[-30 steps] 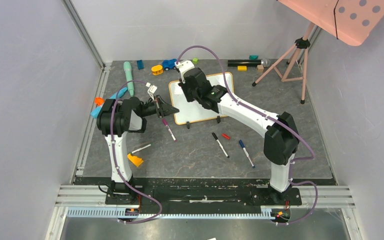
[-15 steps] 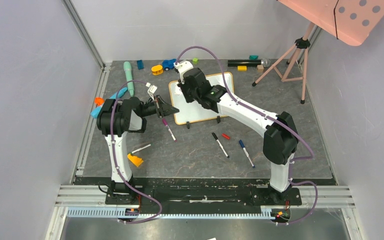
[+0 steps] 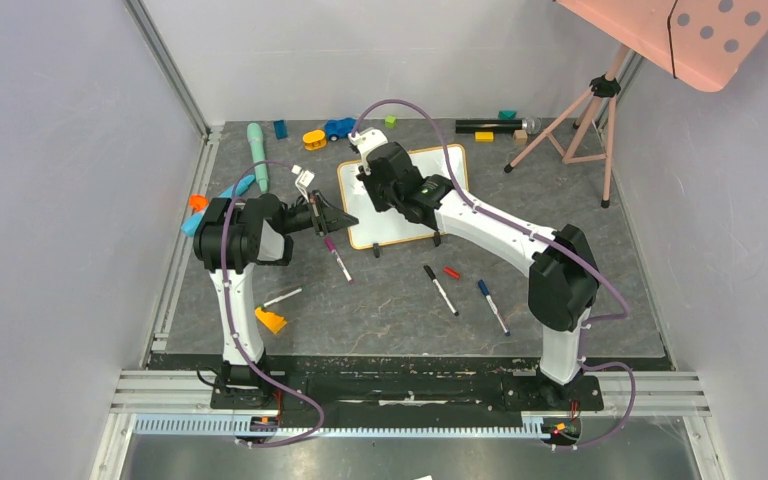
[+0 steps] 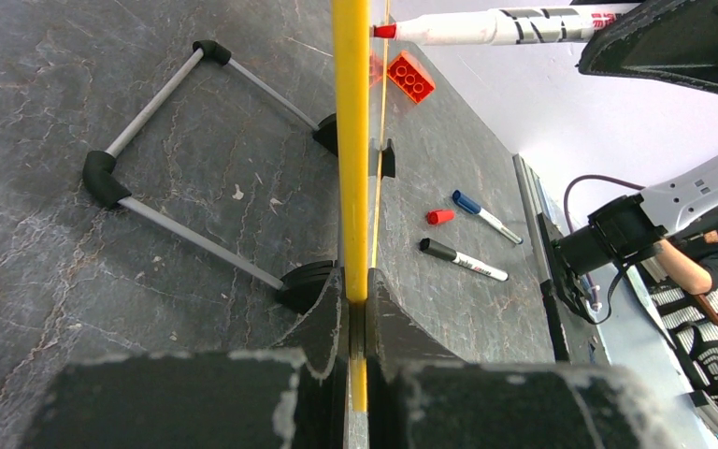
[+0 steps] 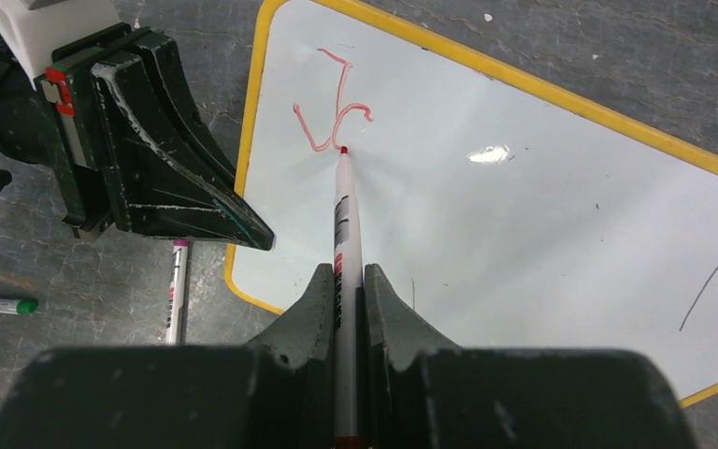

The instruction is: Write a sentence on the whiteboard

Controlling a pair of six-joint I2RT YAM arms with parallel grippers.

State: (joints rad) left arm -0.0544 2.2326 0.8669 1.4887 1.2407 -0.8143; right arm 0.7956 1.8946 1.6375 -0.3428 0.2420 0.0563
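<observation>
Board (image 3: 396, 228) lying mid-table, a bit far of centre, btwn the arms. Only first red strokes of sentence (image 5: 329, 117) done, near left edge. Marker (image 5: 345, 220) tip touching board just below them, pinched tight in right claw (image 5: 344, 279). Left claw (image 4: 355, 292) clamped on board's left frame. Best approach, prob.: light even tip pressure, small strokes, working rightward, w/ left hold firm to stop sliding.
</observation>
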